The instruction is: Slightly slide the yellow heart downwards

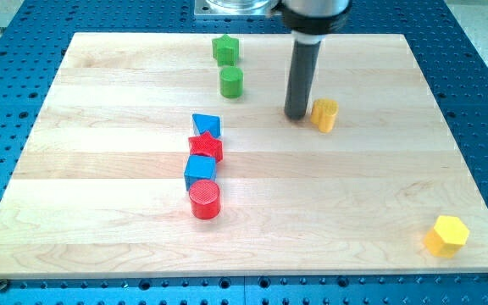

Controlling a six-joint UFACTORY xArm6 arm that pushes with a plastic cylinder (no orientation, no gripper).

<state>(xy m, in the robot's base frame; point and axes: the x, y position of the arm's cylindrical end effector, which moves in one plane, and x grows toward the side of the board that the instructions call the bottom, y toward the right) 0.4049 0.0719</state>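
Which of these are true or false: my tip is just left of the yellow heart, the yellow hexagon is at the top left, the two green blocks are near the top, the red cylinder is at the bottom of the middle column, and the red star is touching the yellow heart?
1. My tip is just to the view's left of the yellow heart. True.
2. The yellow hexagon is at the top left. False: it is near the board's bottom right corner.
3. The green star and green cylinder are near the top. True.
4. The red cylinder ends the middle column at the bottom. True.
5. The red star touches the yellow heart. False: it sits well apart, between two blue blocks.
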